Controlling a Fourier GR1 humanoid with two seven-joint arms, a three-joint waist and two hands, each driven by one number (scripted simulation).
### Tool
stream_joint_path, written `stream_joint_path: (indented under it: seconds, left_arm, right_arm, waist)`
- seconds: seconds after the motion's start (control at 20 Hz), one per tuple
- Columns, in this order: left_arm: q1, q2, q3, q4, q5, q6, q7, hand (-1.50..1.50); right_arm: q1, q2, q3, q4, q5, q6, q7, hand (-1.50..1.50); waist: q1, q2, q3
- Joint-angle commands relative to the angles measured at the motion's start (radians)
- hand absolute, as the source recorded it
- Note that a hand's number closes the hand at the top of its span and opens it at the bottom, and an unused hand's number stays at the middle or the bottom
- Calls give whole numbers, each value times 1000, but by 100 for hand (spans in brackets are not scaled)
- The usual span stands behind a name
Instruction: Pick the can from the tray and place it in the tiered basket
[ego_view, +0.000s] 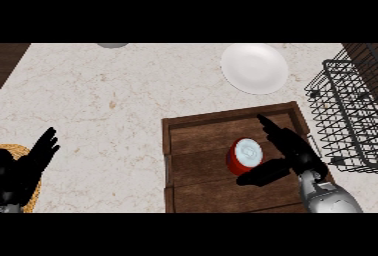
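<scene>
A red can (243, 155) with a pale lid lies on the dark wooden tray (196, 150) at the counter's lower middle. My right hand (291, 150) is over the tray's right side, right beside the can, fingers stretched straight toward the far edge and thumb reaching under the can's near side. It is open and does not hold the can. The black wire tiered basket (345, 115) stands at the right edge. My left hand (26, 167) rests open at the lower left, fingers up.
A white plate (255, 67) lies on the marble counter beyond the tray. A grey round object (112, 45) peeks in at the top edge. A yellowish round thing (31, 195) lies under my left hand. Dark strip at the counter's top left corner.
</scene>
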Motion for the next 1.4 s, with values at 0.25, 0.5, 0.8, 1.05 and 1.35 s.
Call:
stream_joint_path:
  seconds: [0.25, 0.5, 0.8, 1.05, 1.35]
  left_arm:
    - [-82, -24, 27, 11, -18, -1, 70, 0]
    - [-6, -45, 29, -34, -42, -26, 32, 0]
    - [-32, -42, 45, 3, -44, -32, 22, 0]
    - [-2, -62, 42, 26, -79, -31, -43, 0]
    - [-33, -61, 65, 100, -93, -22, -101, 0]
  right_arm:
    - [-72, 90, -33, 99, 50, 19, -12, -150]
    - [-66, 141, -17, 151, 88, 22, -49, -150]
    - [-62, 170, 25, 210, 163, -12, -253, 150]
    - [-26, 192, 5, 181, 228, -93, -280, 150]
    - [59, 198, 73, 24, 297, -198, -180, 150]
  waist:
    - [-1, 1, 0]
    - [1, 0, 0]
    - [2, 1, 0]
    - [-1, 0, 0]
    - [-7, -1, -1]
